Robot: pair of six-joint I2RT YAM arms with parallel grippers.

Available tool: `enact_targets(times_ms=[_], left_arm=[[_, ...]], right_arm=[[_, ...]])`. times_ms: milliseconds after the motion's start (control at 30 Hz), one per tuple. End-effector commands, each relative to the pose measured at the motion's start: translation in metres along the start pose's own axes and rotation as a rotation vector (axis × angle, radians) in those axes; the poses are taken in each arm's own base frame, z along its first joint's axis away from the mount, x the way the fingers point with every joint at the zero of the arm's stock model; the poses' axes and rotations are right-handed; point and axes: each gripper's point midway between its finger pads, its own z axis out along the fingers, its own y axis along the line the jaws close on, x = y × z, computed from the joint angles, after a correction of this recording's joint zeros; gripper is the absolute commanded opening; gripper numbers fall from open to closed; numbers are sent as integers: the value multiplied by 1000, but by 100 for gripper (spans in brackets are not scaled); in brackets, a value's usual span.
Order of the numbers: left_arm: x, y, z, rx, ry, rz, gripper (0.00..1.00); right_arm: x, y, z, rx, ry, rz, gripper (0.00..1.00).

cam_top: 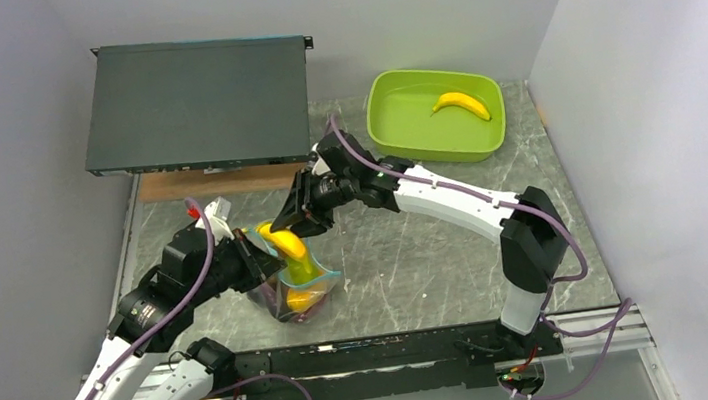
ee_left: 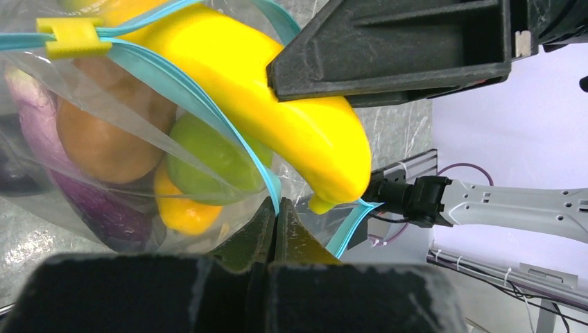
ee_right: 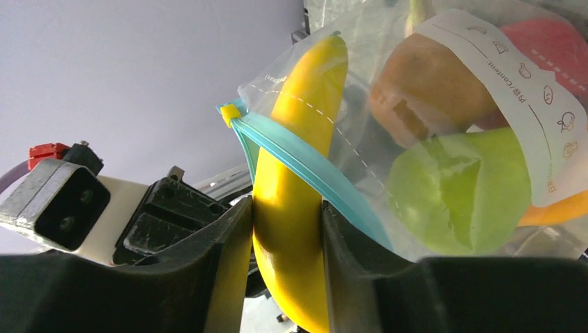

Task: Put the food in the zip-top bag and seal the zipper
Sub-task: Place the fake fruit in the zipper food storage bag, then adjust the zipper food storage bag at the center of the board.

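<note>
While the bag [cam_top: 327,280] is pinched at its rim by the left gripper [ee_left: 276,216], a banana [ee_right: 299,132] is between the fingers of the downward-tilted right gripper [ee_right: 286,216].

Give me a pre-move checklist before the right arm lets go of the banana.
1. Right gripper grip on banana: not ok, opening around it.
2. Left gripper holding zip-top bag mouth: ok, pinched at the rim.
3. Banana fully inside: not ok, part of it sits outside the zipper.
4. Zipper free to close: not ok, banana crosses it.
5. All food bagged: not ok, second banana lies in the green tub.
6. Room for it in the bag: cannot tell.
</note>
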Motion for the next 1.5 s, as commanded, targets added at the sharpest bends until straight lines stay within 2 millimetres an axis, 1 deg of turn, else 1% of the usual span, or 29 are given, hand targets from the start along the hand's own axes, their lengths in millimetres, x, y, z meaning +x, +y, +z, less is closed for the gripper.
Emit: enact_targets(times_ms=[0, 100, 200, 267, 333, 433, 467, 533, 633, 733, 833, 933, 1000, 1067, 1133, 1200, 1267, 1333, 1367, 1400, 1433, 1467], left_arm=[[-9, -10, -8, 27, -31, 1, 0], [-9, -11, -9, 31, -36, -1, 0], [-9, -10, -10, 26, -37, -1, 0], [-9, -8, -11, 20, -41, -3, 0], [-9, -8, -12, 23, -46, -5, 0], [-8, -8, -11, 25, -43, -9, 0], [-8, -7, -11, 22, -42, -11, 0], [-7, -7, -12, 19, -41, -9, 0], [-8, -5, -14, 11, -46, -9, 0], [-8, -4, -14, 10, -49, -12, 0], [-7, -4, -14, 9, -46, -14, 0], [-6, -4, -14, 11, -43, -13, 0], [-7, -4, -14, 11, -43, -13, 0], [-7, -4, -14, 9, -47, -12, 0], [-8, -4, -15, 6, -48, -10, 0], [-8, -3, -16, 2, -49, -12, 0], [-7, -2, -17, 0, -50, -15, 0], [-7, -2, -17, 0, -54, -16, 0], [-7, -1, -17, -3, -56, -19, 0], [-8, 0, -18, -10, -61, -24, 0], [-8, 0, -20, -16, -64, -32, 0], [-10, 0, -22, -24, -72, -52, 0]], right_arm=[[3, 7, 2, -18, -43, -116, 43], [3, 4, 3, 17, -67, -193, 53], [0, 2, -2, 60, -95, -293, 64], [1, 4, -7, 80, -107, -379, 71], [0, 4, -12, 114, -114, -451, 72], [7, 10, -20, 100, -91, -554, 76], [10, 14, -24, 88, -83, -593, 76], [10, 19, -37, 100, -109, -691, 73], [9, 31, -56, 93, -161, -824, 73], [7, 30, -66, 117, -188, -920, 73], [2, 19, -66, 178, -228, -971, 75], [1, 7, -55, 232, -277, -1005, 75], [4, -2, -46, 270, -297, -1041, 74], [4, -9, -37, 330, -346, -1077, 72], [2, -16, -31, 401, -404, -1114, 70], [1, -19, -26, 436, -428, -1133, 67], [1, -21, -24, 446, -452, -1134, 55], [3, -14, -26, 432, -476, -1163, 43], [5, -8, -29, 417, -491, -1181, 32], [8, -1, -32, 392, -500, -1204, 18], [12, 8, -35, 367, -506, -1235, 2], [16, 17, -41, 344, -519, -1269, 0]])
